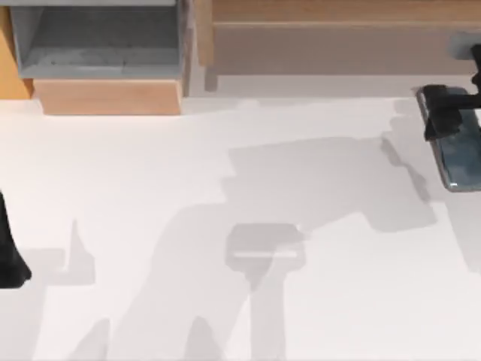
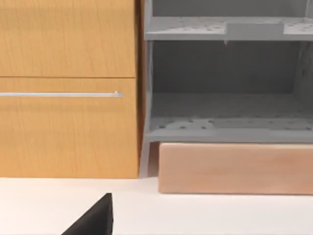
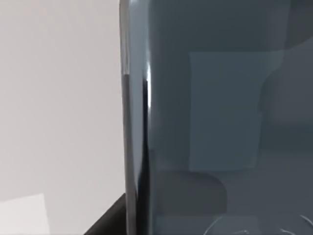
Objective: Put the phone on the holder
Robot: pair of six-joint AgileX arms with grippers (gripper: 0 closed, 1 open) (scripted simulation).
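One phone (image 3: 220, 117) sits closest to the right wrist camera, its glossy blue-grey face and thin silvery edge against the white table (image 1: 150, 188). From above, that single phone (image 1: 460, 154) lies at the table's far right edge, with the right gripper (image 1: 449, 113) over its far end — it is clenched on the phone. At the left edge the left gripper (image 1: 9, 252) is parked, finger state unclear. One grey open shelf unit (image 2: 225, 88) and one wooden cabinet (image 2: 68, 88) stand behind.
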